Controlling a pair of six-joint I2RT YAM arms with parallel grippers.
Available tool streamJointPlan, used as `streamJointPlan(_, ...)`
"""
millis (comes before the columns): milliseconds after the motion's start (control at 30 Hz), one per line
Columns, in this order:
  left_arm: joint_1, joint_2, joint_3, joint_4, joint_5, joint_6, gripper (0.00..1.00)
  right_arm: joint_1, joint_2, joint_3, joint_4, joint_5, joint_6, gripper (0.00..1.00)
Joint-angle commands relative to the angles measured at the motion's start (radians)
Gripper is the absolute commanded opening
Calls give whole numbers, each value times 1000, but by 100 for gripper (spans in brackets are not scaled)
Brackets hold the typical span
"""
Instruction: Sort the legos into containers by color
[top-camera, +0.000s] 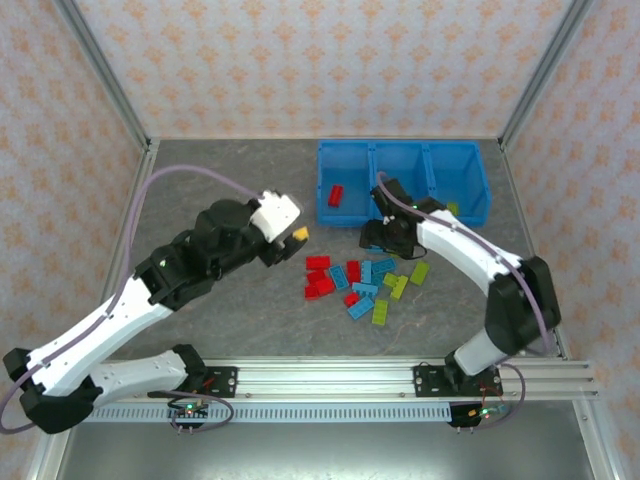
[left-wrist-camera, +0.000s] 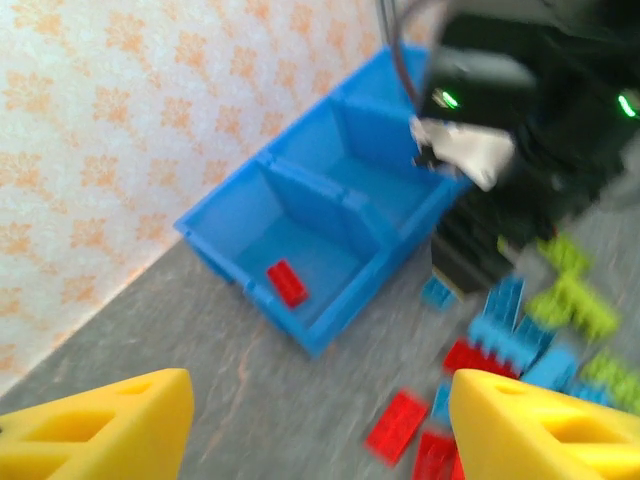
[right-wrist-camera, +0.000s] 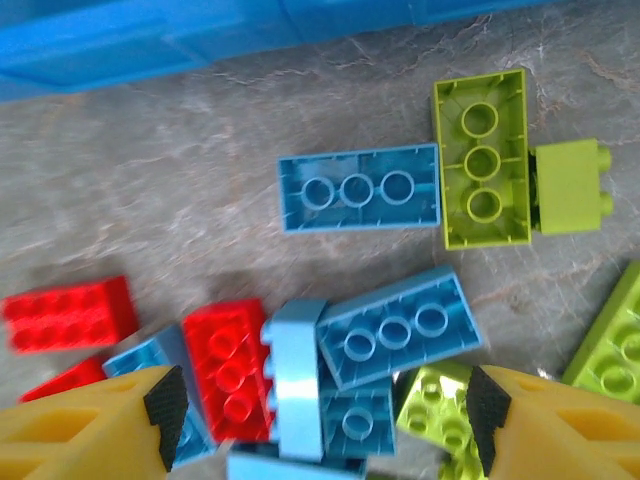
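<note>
The long blue bin (top-camera: 400, 205) stands at the back, with a red brick (top-camera: 336, 194) in its left compartment and a yellow-green piece (top-camera: 453, 208) in the right one. Red, light blue and yellow-green legos (top-camera: 365, 282) lie scattered in front of it. My right gripper (top-camera: 385, 237) hangs open over the pile's far edge. Between its fingers (right-wrist-camera: 90, 425) a light blue brick (right-wrist-camera: 298, 380) stands on its side, beside a red brick (right-wrist-camera: 228, 370) and other blue bricks (right-wrist-camera: 398, 325). My left gripper (top-camera: 288, 243) is open and empty, left of the pile; its fingers (left-wrist-camera: 100, 425) frame table and red bricks.
The bin's front wall (right-wrist-camera: 200, 40) runs just beyond the right gripper. The right arm (left-wrist-camera: 500, 130) looms over the pile in the left wrist view. Two yellow-green bricks (right-wrist-camera: 482, 158) lie upside down and on edge near the bin. Patterned walls enclose the table.
</note>
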Motion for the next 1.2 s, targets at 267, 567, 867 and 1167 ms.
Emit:
streamJointPlan(267,14,1,-218,46,-52,205,82,13,248,118,45,130,-31,76)
streamJointPlan(567,29,-27,-260,60,-56,221,84,64,323,128,114,-22,-51,66)
streamJointPlan(867,35,-49,-277,68,-59,224,85,76,194,113,103,146,-12,73)
streamJointPlan(1167,39,-44,-274,60,-41,221,86,61,285,124,156,160,193,77)
